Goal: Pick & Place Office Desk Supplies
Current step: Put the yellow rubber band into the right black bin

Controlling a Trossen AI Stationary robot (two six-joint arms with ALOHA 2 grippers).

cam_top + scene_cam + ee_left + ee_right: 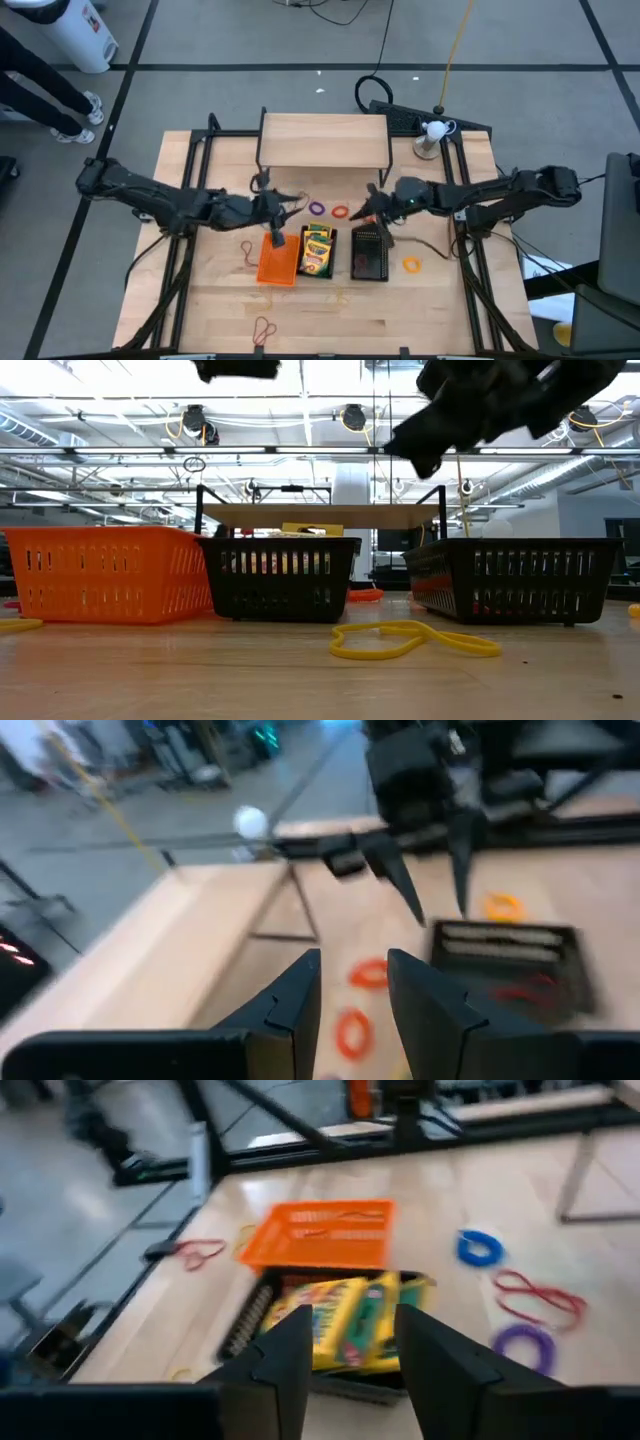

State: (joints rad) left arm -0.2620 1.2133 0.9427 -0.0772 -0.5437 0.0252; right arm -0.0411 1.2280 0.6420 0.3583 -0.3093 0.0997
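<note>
Lying closest to the low camera, a yellow rubber-band loop (412, 641) is resting flat on the wooden table (420, 320), in front of the three mesh trays. Taking the middle black tray (318, 252) as the landmark: it is holding the yellow-and-green crayon boxes (317, 249); the orange tray (278, 261) is sitting just beside it on the left arm's side, and the second black tray (371, 254) is standing near it on the right arm's side. A purple loop (317, 208) and an orange-red loop (341, 212) are lying just beyond the middle tray, toward the raised wooden shelf (324, 138). An orange loop (412, 265) is lying past the second black tray, away from the middle one. The left gripper (283, 205) is hanging above the table beyond the orange tray, fingers parted with nothing between them. The right gripper (374, 212) is hovering beyond the second black tray, jaws likewise apart and holding nothing.
</note>
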